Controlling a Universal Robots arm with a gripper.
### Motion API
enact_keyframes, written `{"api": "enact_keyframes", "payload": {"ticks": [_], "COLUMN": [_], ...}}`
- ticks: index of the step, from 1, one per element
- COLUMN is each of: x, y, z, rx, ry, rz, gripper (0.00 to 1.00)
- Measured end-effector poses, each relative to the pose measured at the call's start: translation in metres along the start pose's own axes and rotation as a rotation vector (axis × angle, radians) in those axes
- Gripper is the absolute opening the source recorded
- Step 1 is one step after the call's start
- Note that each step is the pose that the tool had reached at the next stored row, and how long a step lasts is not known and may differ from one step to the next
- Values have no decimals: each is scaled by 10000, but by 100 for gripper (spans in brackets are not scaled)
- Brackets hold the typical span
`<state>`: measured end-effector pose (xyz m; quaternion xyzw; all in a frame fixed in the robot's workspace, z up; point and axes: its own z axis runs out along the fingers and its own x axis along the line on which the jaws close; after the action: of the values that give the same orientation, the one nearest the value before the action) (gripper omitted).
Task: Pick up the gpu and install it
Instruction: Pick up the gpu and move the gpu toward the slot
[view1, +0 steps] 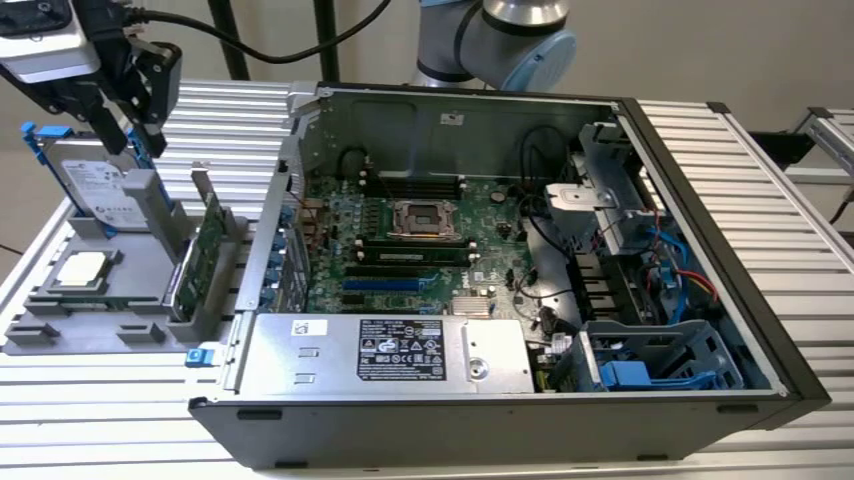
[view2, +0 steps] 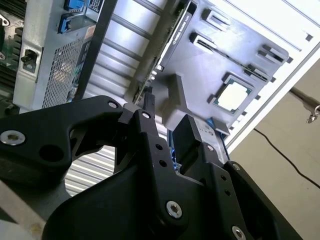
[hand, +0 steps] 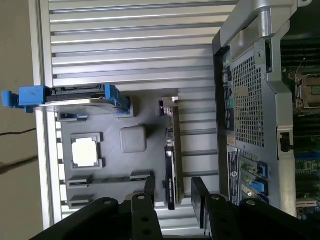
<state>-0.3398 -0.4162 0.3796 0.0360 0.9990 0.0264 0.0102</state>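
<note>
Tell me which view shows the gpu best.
The exterior view: the gpu stands upright in the gray holder, its green face visible. Both wrist views show it edge-on, as a thin dark strip.

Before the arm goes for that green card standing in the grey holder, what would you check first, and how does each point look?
1. Jaws open and empty: ok.
2. gpu standing on edge in the grey holder: ok.
3. Jaws down around the gpu: not ok; they hang above the holder, clear of the card.
4. Hard drive apart from the gpu: ok.
5. Computer case open, motherboard exposed: ok.
6. Blue slots free of cards: ok.
</note>
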Motion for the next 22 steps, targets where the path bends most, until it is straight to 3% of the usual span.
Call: {"api": "enact_keyframes", "payload": {"ticks": [22], "x": [-29], "y": [-8], "z": [117], "rx": [0], "ry": [0], "rz": [0], "gripper": [100]}}
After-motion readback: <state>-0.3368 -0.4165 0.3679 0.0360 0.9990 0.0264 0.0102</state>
